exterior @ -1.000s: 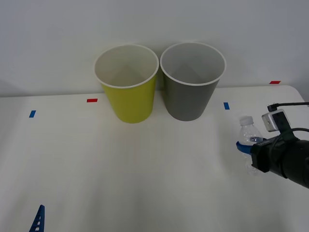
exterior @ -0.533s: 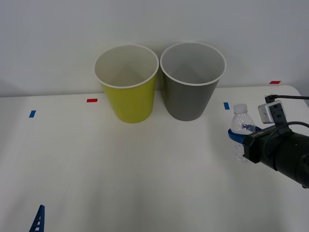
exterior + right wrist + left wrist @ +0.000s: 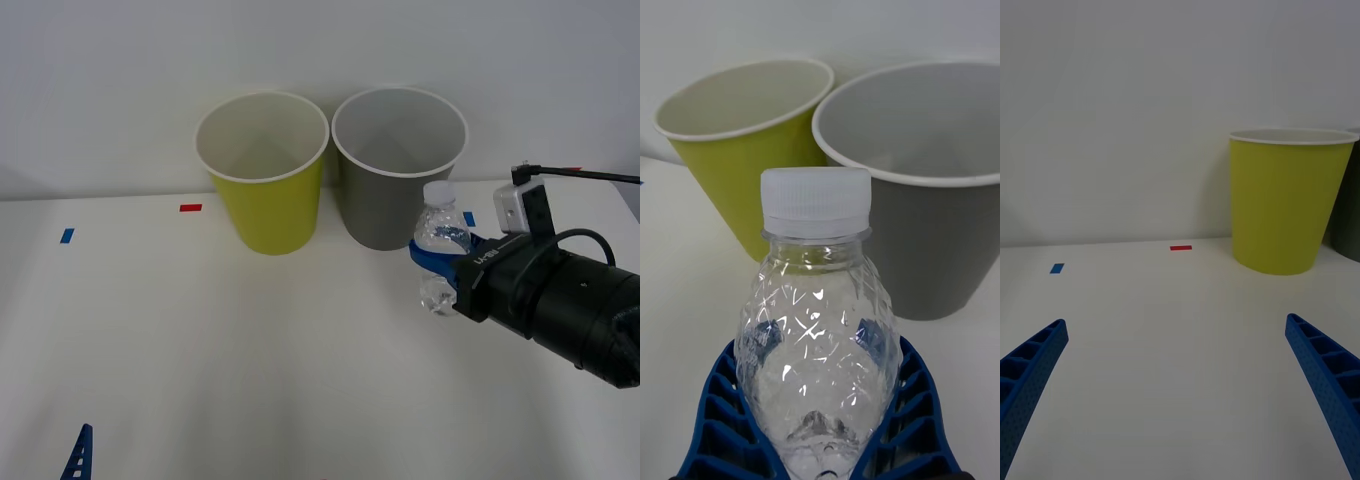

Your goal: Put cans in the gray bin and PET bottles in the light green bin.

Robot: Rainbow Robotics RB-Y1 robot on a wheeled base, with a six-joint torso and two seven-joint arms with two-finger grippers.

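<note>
Moved since 1 s ago: right gripper w/ PET bottle gone up and toward robot's left, from near table's right edge to just in front of gray bin; bins not shifted.

Left to right, front view: blue tape mark far left on white table. Left gripper low at near-left, blue finger tip poking in at bottom edge; fingers spread wide, holding nothing, parked over bare table. Red tape mark next, near back. Light green bin upright, mouth up, white inside. Gray bin just beside it on its right, rims about touching, also upright. Blue tape mark right of gray bin, just left of wrist camera. Red tape mark far back right.

Bottle: clamped between blue ribbed fingers around its middle, fingers closed snug on it. Long axis vertical, pale cap up, base down, off the table. Overlaps gray bin's right front wall in front view; cap sits below both rims. From right wrist view, both bins stand beyond bottle, green one off to one side, gray one nearer the line ahead.
</note>
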